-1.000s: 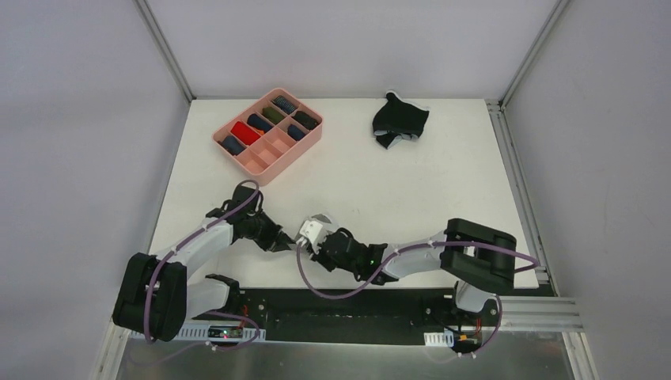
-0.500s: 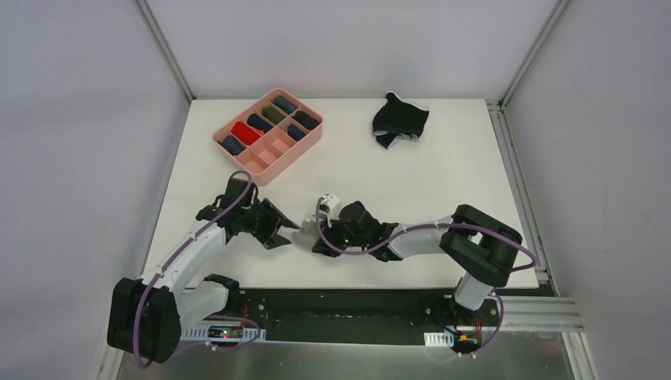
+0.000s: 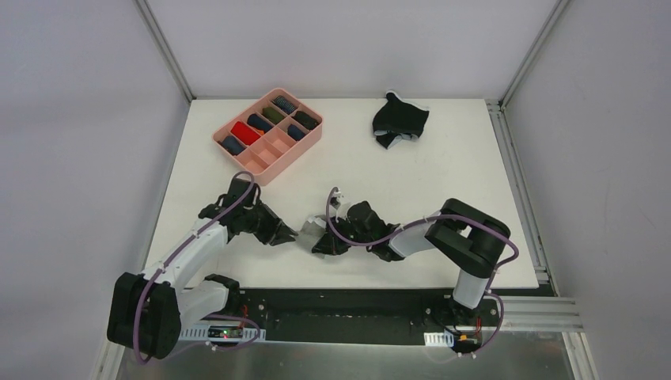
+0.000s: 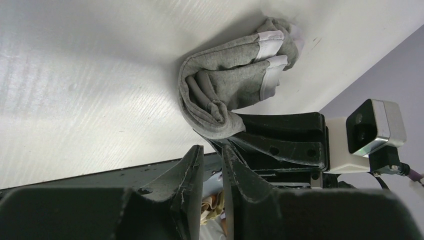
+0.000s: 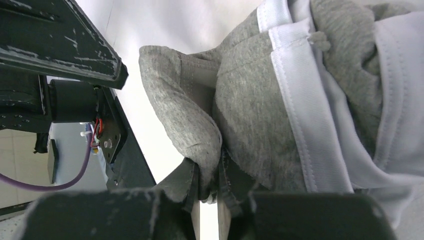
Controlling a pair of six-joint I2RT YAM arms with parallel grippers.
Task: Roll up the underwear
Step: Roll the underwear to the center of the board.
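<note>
Right wrist view has the right gripper [image 5: 207, 186] clamped on a thick fold of the grey underwear [image 5: 250, 100], the jaws pinching the cloth with almost no gap. The garment lies as a loose, partly rolled bundle on the table [image 3: 411, 190], near its front edge between the two arms, with the white waistband at the end away from the left gripper [image 4: 212, 160]. That gripper stands just beside the bundle's coiled end, its fingers only a narrow slit apart and holding nothing. The black underwear [image 3: 400, 120] sits crumpled at the far right of the table, well apart from both arms; the pink tray [image 3: 294, 153] is at the far left. As I judge it, rolling of the grey pair is midway — the coil looks slack and unfinished. The next move likely calls for the left gripper to steady the loose end while the right one turns its fold over — gently, or the coil may spring open.
</note>
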